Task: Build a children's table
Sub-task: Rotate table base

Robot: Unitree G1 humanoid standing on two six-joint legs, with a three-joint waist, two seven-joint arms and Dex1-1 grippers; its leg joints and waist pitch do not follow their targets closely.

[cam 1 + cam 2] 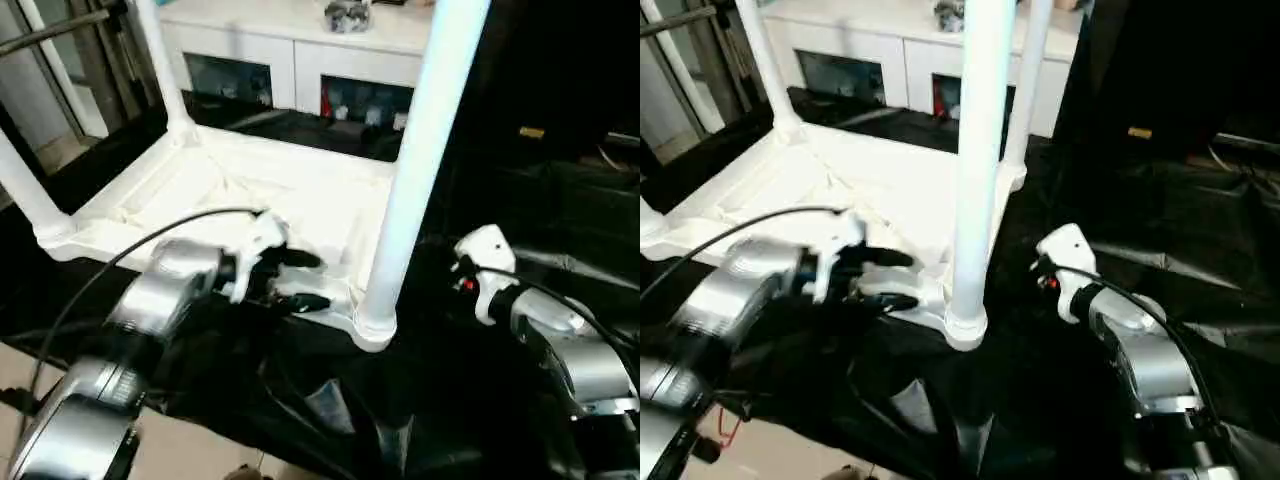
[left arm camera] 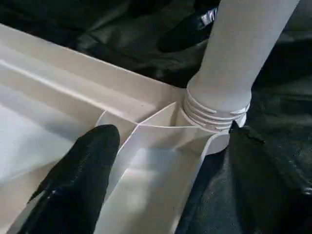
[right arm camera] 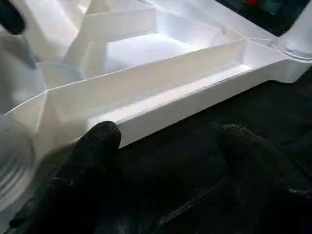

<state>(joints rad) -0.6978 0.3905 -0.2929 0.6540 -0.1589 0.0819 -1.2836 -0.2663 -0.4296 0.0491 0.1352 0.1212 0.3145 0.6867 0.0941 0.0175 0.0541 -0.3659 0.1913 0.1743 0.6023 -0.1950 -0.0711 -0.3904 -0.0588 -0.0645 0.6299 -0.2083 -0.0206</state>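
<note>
The children's table lies upside down on the black cloth, its ribbed underside (image 1: 250, 195) facing up. White legs stand in its corner sockets: the near leg (image 1: 415, 170), a far-left leg, a left leg and a far-right leg. My left gripper (image 1: 310, 280) is open and straddles the top's rim beside the near socket (image 2: 214, 114). One of its fingers (image 2: 83, 180) is inside the ribs; the other hangs outside above the cloth. My right gripper (image 3: 165, 146) is open and holds nothing, hovering over the cloth just beside the rim (image 3: 185, 105), right of the near leg.
A white cabinet (image 1: 300, 40) with glass doors stands behind the work table, with a small dark object (image 1: 347, 14) on top. Black cloth (image 1: 480, 400) drapes the work table. Its front edge drops to the floor (image 1: 200, 450) at lower left. A black cable (image 1: 150, 240) arcs over my left forearm.
</note>
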